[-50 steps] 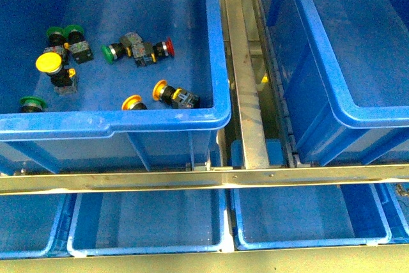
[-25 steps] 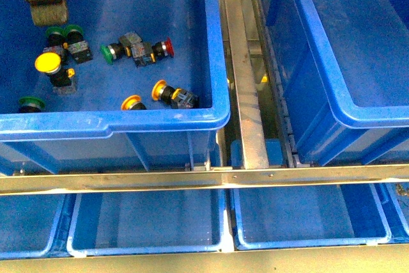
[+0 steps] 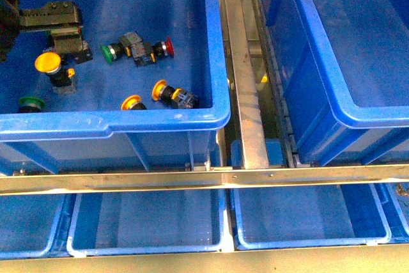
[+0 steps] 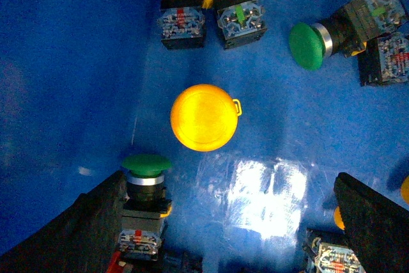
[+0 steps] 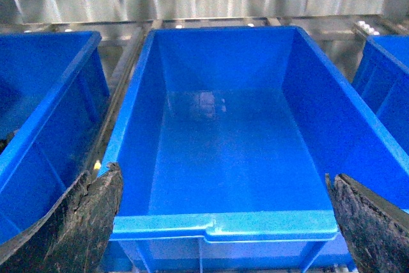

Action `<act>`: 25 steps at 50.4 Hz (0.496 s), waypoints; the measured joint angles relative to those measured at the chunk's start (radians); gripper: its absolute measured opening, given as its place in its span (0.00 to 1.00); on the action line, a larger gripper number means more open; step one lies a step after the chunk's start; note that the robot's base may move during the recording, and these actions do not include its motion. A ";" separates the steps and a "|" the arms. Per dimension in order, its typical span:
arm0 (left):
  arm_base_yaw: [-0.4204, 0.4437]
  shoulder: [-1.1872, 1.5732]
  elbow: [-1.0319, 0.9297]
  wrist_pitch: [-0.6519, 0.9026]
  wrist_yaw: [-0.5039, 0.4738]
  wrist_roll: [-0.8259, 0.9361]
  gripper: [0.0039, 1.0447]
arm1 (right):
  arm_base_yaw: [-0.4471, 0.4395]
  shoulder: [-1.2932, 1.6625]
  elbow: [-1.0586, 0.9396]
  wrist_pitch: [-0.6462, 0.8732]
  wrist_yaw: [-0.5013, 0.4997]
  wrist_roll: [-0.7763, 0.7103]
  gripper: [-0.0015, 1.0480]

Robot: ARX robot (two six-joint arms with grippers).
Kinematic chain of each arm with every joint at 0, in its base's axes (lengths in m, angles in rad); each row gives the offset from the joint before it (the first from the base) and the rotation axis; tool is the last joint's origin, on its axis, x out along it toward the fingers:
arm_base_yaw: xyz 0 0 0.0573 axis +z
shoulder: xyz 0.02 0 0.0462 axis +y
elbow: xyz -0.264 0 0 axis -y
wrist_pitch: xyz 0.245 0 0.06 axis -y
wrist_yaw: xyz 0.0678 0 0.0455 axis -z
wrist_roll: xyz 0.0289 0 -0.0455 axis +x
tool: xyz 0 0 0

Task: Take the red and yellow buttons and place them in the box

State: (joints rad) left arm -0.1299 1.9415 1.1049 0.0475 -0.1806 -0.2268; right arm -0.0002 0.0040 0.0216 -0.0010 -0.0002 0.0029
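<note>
In the front view the left crate [image 3: 128, 119] holds the buttons. A yellow button [image 3: 48, 62] stands cap up near its left wall. A red button [image 3: 169, 46] lies on its side mid-crate. Two yellow-orange buttons [image 3: 160, 89] [image 3: 131, 102] lie near the front wall. My left gripper [image 3: 61, 33] hangs open just behind the yellow button. In the left wrist view the yellow cap [image 4: 204, 117] lies ahead of the open left gripper [image 4: 233, 222], with nothing between the fingers. The right gripper [image 5: 227, 222] is open above the near rim of the empty box [image 5: 223, 151].
Green-capped switches lie among the buttons [image 3: 108, 52] [image 3: 29, 101] [image 4: 146, 163] [image 4: 313, 46]. A metal rail [image 3: 243, 81] separates the left crate from the empty box [image 3: 339, 107] on the right. Shallow blue trays [image 3: 147, 222] sit below a metal crossbar.
My left gripper has come in from the upper left of the crate. It has moved down and right, and now covers the green switches behind the yellow button. The buttons have not moved.
</note>
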 joint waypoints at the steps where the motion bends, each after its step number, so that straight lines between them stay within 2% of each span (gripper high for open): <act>1: 0.000 0.008 0.005 0.000 -0.001 -0.008 0.93 | 0.000 0.000 0.000 0.000 0.000 0.000 0.94; 17: -0.014 0.082 0.040 0.002 -0.085 -0.086 0.93 | 0.000 0.000 0.000 0.000 0.000 0.000 0.94; 25: -0.014 0.124 0.066 0.019 -0.086 -0.105 0.93 | 0.000 0.000 0.000 0.000 0.000 0.000 0.94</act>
State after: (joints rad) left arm -0.1436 2.0651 1.1706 0.0662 -0.2668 -0.3317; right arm -0.0002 0.0040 0.0216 -0.0010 -0.0002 0.0029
